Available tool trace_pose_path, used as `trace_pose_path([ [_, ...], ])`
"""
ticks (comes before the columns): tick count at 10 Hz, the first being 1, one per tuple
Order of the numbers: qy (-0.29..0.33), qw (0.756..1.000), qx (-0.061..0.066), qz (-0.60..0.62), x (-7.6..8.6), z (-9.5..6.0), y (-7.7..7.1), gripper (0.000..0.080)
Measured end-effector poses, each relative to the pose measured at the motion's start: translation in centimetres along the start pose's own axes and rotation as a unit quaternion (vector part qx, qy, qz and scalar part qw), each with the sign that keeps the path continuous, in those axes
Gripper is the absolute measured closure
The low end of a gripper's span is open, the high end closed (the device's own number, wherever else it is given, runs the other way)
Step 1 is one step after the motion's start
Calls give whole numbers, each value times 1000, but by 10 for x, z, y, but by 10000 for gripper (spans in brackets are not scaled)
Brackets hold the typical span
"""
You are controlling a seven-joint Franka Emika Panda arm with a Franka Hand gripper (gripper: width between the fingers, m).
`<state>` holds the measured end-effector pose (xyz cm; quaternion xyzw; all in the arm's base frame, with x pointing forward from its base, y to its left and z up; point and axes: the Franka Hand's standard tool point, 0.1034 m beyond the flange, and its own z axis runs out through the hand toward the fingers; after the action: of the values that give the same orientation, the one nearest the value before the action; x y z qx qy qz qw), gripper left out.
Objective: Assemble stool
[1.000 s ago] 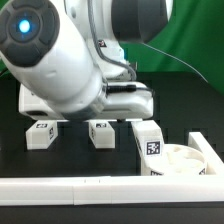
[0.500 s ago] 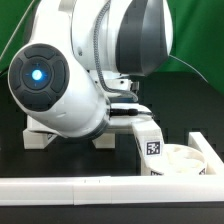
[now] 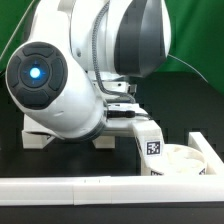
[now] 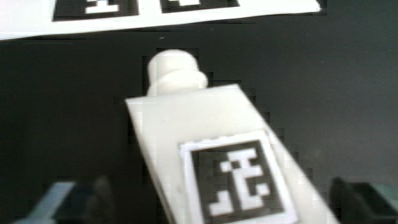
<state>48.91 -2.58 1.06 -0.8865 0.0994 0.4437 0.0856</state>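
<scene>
A white leg block (image 4: 199, 135) with a black-and-white tag and a rounded peg (image 4: 173, 70) at its far end lies on the black table. My gripper (image 4: 217, 206) is open, with one finger (image 4: 84, 200) on each side of the block and a gap on both sides. In the exterior view another leg block (image 3: 150, 141) stands beside the round rimmed seat disc (image 3: 182, 160) at the right. The block between my fingers and one more are mostly hidden behind my arm.
The marker board (image 4: 178, 12) lies beyond the block's peg in the wrist view. A long white rail (image 3: 90, 186) runs along the front, and another rail (image 3: 212, 152) stands at the exterior view's right of the seat disc. My arm's large body (image 3: 60, 80) fills the upper left.
My arm has moved down over the tagged leg block, hiding most of it and one other block. In the last half second it barely moved.
</scene>
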Motion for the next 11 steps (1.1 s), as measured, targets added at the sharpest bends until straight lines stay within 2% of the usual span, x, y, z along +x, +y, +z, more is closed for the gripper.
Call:
trace_pose_path([
  [1, 0, 1000, 0, 0, 0, 0, 0, 243],
  [2, 0, 1000, 0, 0, 0, 0, 1, 443],
  [3, 0, 1000, 1, 0, 0, 0, 1, 475],
  [7, 0, 1000, 1, 1, 0, 0, 2, 475],
  [8, 2, 1000, -1, 0, -2, -5, 1, 475],
  [9, 17, 1000, -8, -8, -14, -27, -4, 475],
  [10, 34, 999, -10, -17, -33, -48, -11, 475],
  [11, 45, 999, -20, -22, -51, -63, -18, 475],
])
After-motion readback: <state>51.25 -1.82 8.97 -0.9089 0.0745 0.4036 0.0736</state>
